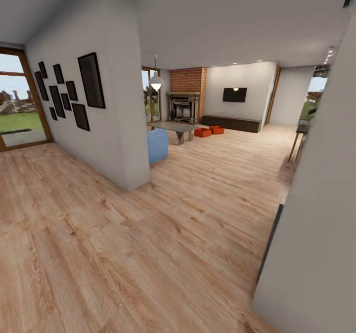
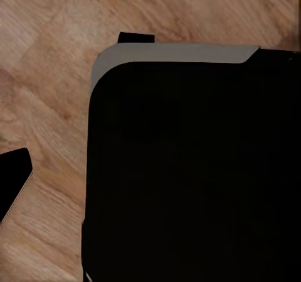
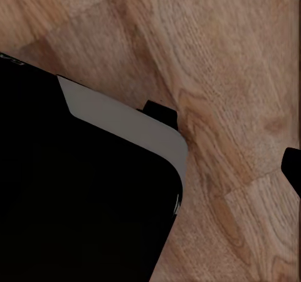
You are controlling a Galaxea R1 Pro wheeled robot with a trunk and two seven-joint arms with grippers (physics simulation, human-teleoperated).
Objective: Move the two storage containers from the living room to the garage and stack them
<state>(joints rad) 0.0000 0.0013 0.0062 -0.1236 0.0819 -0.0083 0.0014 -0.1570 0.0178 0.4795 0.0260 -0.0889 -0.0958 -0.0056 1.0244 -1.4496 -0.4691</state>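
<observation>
Facing living room: wood-plank floor, two storage containers far; jaws' state unclear.

Head view: wood-plank floor runs from the foreground to the far wall. Partition wall stands left of centre, picture frames hung on its face; glass door at far left behind it. Sofa sits just past the partition's end, low table behind it. Fireplace at the far wall, long low cabinet to its right, TV on the wall above the cabinet. Two storage containers side by side on the floor, between table and cabinet. Near wall fills the right foreground; side table beyond it.
</observation>
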